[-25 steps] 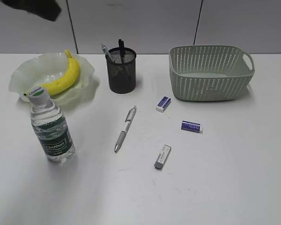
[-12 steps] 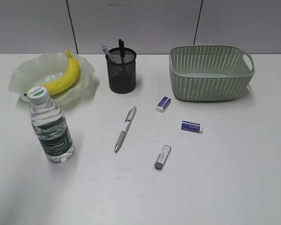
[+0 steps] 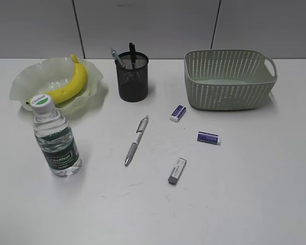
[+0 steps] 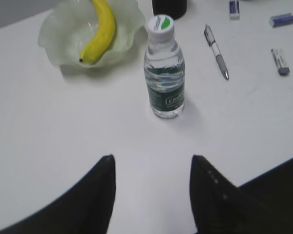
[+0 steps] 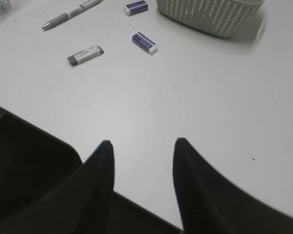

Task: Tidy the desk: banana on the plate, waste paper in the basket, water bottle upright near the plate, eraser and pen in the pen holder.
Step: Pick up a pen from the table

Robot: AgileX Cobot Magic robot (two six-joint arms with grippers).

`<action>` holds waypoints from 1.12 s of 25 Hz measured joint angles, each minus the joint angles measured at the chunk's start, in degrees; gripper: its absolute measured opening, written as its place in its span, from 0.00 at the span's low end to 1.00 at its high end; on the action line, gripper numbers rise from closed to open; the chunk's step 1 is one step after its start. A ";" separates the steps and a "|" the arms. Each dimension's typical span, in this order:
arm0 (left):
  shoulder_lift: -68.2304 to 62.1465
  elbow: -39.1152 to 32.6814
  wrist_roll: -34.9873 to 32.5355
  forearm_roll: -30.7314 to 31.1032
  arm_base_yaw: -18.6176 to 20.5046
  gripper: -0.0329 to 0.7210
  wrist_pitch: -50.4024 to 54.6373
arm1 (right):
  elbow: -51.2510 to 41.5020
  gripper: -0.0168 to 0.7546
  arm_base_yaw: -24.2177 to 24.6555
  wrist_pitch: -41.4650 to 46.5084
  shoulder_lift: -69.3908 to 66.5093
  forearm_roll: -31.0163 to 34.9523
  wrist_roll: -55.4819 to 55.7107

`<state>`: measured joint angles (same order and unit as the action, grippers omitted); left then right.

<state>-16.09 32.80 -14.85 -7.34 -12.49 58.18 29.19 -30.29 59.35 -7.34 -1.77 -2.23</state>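
The banana (image 3: pixel 71 82) lies in the wavy-rimmed plate (image 3: pixel 20 84) at the back left; both show in the left wrist view, banana (image 4: pixel 98 34), plate (image 4: pixel 51 41). The water bottle (image 3: pixel 55 139) stands upright in front of the plate, also in the left wrist view (image 4: pixel 165 73). A silver pen (image 3: pixel 136 139) and three erasers (image 3: pixel 178 113), (image 3: pixel 208 138), (image 3: pixel 177 170) lie on the desk (image 3: pixel 245 194). The black mesh pen holder (image 3: pixel 132 76) holds pens. The basket (image 3: pixel 228 78) stands back right. No waste paper shows. My left gripper (image 4: pixel 152 158) and right gripper (image 5: pixel 141 144) are open and empty, off the near edge.
The right wrist view shows the pen (image 5: pixel 71 13), the three erasers (image 5: pixel 86 54), (image 5: pixel 145 42), (image 5: pixel 136 7) and the basket (image 5: pixel 210 14). The desk's near edge runs under both grippers. A grey panelled wall stands behind the desk.
A dark arm part at the top left of the exterior view a second ago has left the frame. Nothing on the desk has moved.
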 joint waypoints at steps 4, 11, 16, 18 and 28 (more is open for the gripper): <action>7.45 -0.85 1.10 -0.26 0.00 0.53 1.49 | 1.70 0.45 0.00 -3.66 -2.26 0.25 0.00; 12.31 -1.77 2.67 -0.26 0.00 0.51 3.16 | 11.05 0.45 0.00 -14.54 -24.89 1.77 -0.01; 12.33 -1.83 2.67 -0.26 0.00 0.50 3.16 | 23.09 0.45 0.00 -14.91 -49.89 5.23 -3.46; 12.33 -1.89 2.67 -0.26 0.00 0.50 3.16 | 29.07 0.45 0.00 -14.91 -58.54 9.75 -5.92; 16.46 -1.89 2.69 -0.21 0.00 0.49 3.28 | 62.59 0.45 -4.54 -3.31 -99.26 17.38 -1.55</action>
<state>0.37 30.91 -12.16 -7.55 -12.49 61.46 91.79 -34.83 56.04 -106.60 15.61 -3.79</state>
